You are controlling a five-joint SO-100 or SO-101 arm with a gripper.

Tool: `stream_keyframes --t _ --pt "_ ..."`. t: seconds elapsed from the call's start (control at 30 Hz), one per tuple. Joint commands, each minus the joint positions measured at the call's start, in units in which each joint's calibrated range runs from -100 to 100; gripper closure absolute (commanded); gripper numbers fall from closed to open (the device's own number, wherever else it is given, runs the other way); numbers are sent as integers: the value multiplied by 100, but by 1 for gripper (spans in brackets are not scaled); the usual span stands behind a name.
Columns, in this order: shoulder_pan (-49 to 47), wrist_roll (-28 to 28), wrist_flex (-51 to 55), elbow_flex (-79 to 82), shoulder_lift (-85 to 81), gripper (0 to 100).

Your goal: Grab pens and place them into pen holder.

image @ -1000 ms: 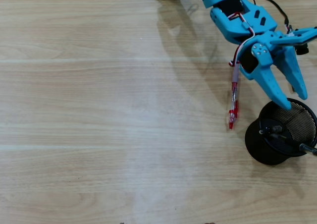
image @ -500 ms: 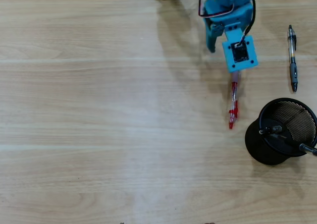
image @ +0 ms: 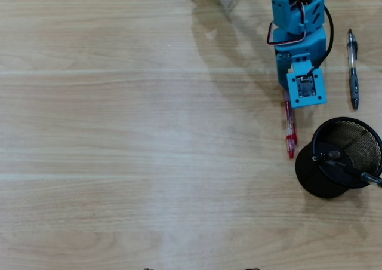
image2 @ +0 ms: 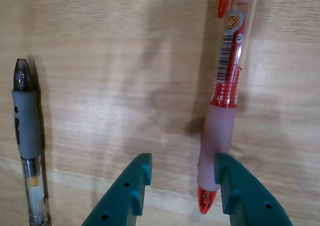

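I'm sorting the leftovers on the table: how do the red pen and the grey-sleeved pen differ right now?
The red pen lies between the gripper's open fingers; the grey-sleeved pen lies off to the side, untouched. The red pen has a pale pink grip and barcode label; the other has a clear barrel. Both lie flat on the table.

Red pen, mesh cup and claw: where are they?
red pen [image2: 226,76], wrist view, barcode barrel
mesh cup [image: 357,140], overhead view, inner mesh wall
claw [image2: 181,173], wrist view, between its fingertips
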Motion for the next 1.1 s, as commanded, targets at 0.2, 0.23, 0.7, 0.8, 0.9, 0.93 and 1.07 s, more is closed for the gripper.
stream_keyframes --t 0.2,0.23,0.7,0.8,0.9,0.93,1.07 --pt "208 366 -219 -73 349 85" --pt "240 476 -219 -146 340 85" --pt "385 810 -210 -408 417 85" --pt "402 815 -210 -191 425 86" --pt "466 784 -219 117 425 93" --pt "498 784 -219 226 425 96" --pt "426 894 -571 723 383 98"
